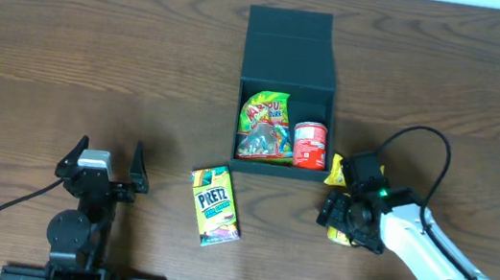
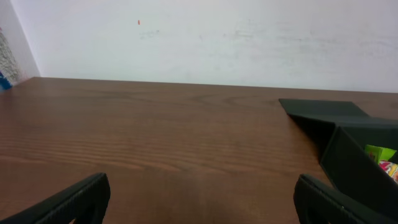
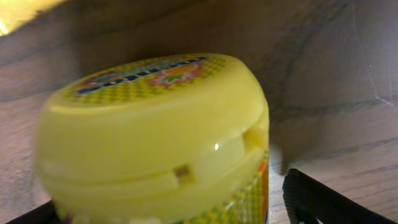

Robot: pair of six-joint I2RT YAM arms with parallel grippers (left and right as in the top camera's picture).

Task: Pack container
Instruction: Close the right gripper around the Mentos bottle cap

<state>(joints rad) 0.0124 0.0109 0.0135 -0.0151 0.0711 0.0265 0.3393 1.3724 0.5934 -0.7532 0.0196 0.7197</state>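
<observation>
Yellow-lidded tub [image 3: 155, 137] fills the right wrist view, standing on the wooden surface [image 1: 96, 62] between the fingers of the right tool [image 1: 346, 220], whose jaws are parted with a gap showing on one side. The left tool [image 2: 199, 205] is spread wide and empty. The container [image 1: 285, 92] sits mid-surface with its lid laid back, holding a green sweet bag [image 1: 265, 125] and a red can [image 1: 308, 145]. A Pretz box [image 1: 214, 206] lies near its front.
</observation>
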